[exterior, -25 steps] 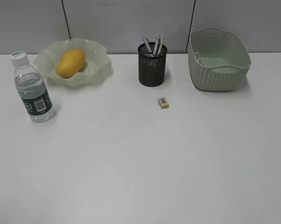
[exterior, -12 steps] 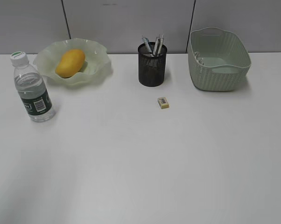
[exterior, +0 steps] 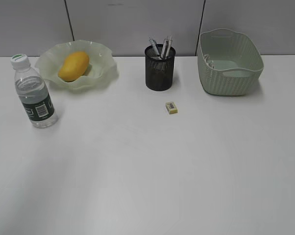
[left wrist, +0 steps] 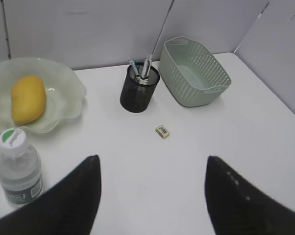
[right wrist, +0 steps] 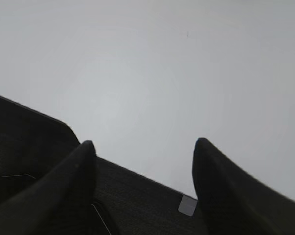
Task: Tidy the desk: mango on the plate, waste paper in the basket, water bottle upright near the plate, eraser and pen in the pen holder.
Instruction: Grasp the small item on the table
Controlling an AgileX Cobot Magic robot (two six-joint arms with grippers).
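Basket [exterior: 230,62] hasn't moved since earlier. Eraser [exterior: 171,107] sits just before the pen holder [exterior: 160,67]; bare table [exterior: 152,181] nearer. Both hands [left wrist: 150,196] [right wrist: 142,161] spread, empty.

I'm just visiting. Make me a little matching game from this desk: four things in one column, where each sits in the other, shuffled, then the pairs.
Things:
1. mango
2. pens
3. eraser
4. bottle

Places:
A. lying on the bare desk, in front of the pen holder
B. on the plate
C. upright, beside the plate
D. standing in the pen holder

Pairs: 1-B, 2-D, 3-A, 4-C
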